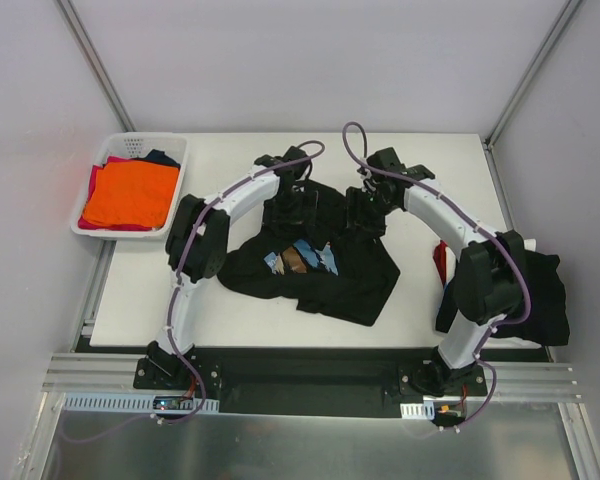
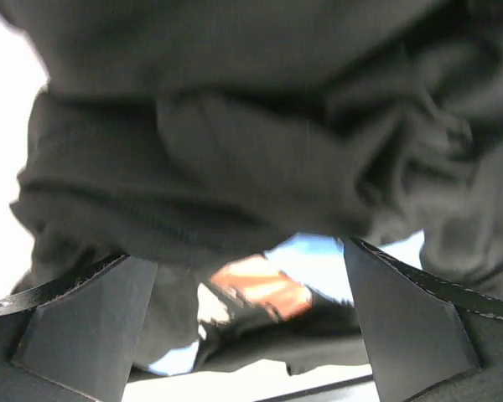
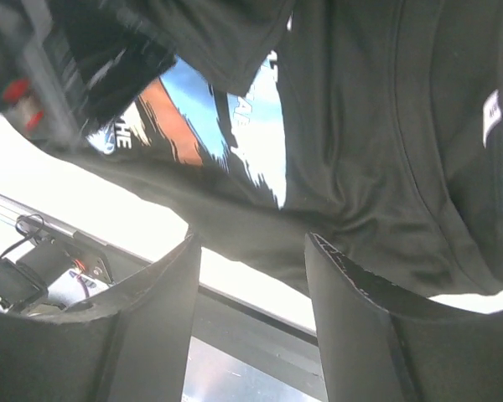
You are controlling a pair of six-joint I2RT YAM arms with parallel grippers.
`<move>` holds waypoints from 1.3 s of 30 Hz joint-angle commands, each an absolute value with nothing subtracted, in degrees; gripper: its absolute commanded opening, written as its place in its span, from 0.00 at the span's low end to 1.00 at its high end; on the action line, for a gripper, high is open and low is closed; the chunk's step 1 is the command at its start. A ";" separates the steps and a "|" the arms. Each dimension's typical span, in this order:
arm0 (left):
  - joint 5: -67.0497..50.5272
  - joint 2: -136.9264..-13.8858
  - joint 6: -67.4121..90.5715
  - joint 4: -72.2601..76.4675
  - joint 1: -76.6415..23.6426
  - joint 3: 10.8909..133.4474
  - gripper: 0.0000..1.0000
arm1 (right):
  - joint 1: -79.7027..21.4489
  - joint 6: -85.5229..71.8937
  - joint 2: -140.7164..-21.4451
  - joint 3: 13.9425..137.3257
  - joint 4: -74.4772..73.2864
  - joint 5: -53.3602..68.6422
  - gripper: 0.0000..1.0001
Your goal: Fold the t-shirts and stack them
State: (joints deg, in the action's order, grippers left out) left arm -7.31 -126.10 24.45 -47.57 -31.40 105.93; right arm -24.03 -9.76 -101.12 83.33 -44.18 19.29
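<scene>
Loosely crumpled, a black t-shirt (image 1: pixel 350 285) lies across the middle of the white table (image 1: pixel 430 160), directly below both sets of jaws. The left jaws stand wide apart close over the shirt's middle portion, with nothing held between them. The right jaws are also parted and empty, well above its far-right portion. Whether the left pair touches the cloth cannot be told.

A little nearer the arm bases than the left jaws, the shirt's brush-stroke print (image 1: pixel 298 260) shows through the folds in blue, tan and brown. The left wrist view has dark, matte fabric bunched in heavy wrinkles just ahead of the jaws, with a strip of orange-brown and blue print peeking out beneath it. The right wrist view shows the same print with ragged white edges and white lettering, partly covered by a folded-over flap, and a small white label (image 3: pixel 490 117) on the smoother black cloth.

Well to the left of the left jaws, a white lattice basket (image 1: pixel 130 143) holds an orange t-shirt (image 1: pixel 130 195) on top of red and navy cloth. Well to the right of the right jaws, near the table's edge, a second black garment (image 1: pixel 545 290) lies heaped beside a sliver of red fabric (image 1: pixel 440 262).
</scene>
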 commanded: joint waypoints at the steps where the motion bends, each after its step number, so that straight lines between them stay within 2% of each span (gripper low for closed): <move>1: -6.06 -129.37 23.99 -46.32 -30.94 112.65 0.93 | -23.73 -8.35 -95.80 81.04 -46.93 17.49 0.56; 7: -7.38 -131.22 25.31 -46.23 -30.85 118.38 0.93 | -23.82 -8.26 -94.92 79.45 -47.37 17.14 0.56; 9: -6.95 -131.83 25.14 -46.32 -30.94 118.74 0.91 | -23.73 -8.35 -95.10 79.54 -47.29 17.31 0.56; 12: -5.20 -131.75 24.96 -46.41 -30.85 118.13 0.47 | -23.73 -8.53 -95.89 79.98 -47.02 17.67 0.56; 14: -4.14 -131.05 25.31 -46.67 -30.50 116.64 0.11 | -23.91 -8.61 -96.33 80.51 -47.11 18.10 0.56; 15: -2.56 -130.17 25.40 -46.76 -30.41 115.93 0.02 | -23.82 -8.70 -96.59 80.59 -47.02 18.19 0.56; 26: 1.14 -123.93 24.43 -46.76 -28.65 110.30 0.00 | -24.78 -9.32 -99.31 81.21 -45.70 19.16 0.55; 33: 3.95 -117.96 26.45 -50.18 -25.06 114.25 0.00 | -25.49 -9.76 -100.19 81.21 -45.00 19.34 0.55; 39: 8.42 -118.12 26.98 -55.01 -20.05 118.91 0.00 | -25.75 -9.67 -101.07 81.12 -44.82 19.60 0.55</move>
State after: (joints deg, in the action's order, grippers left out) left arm 2.70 -120.33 26.22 -49.91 -23.59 115.18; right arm -25.39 -9.45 -100.27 79.66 -45.25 18.57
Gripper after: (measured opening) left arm 0.011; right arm 0.548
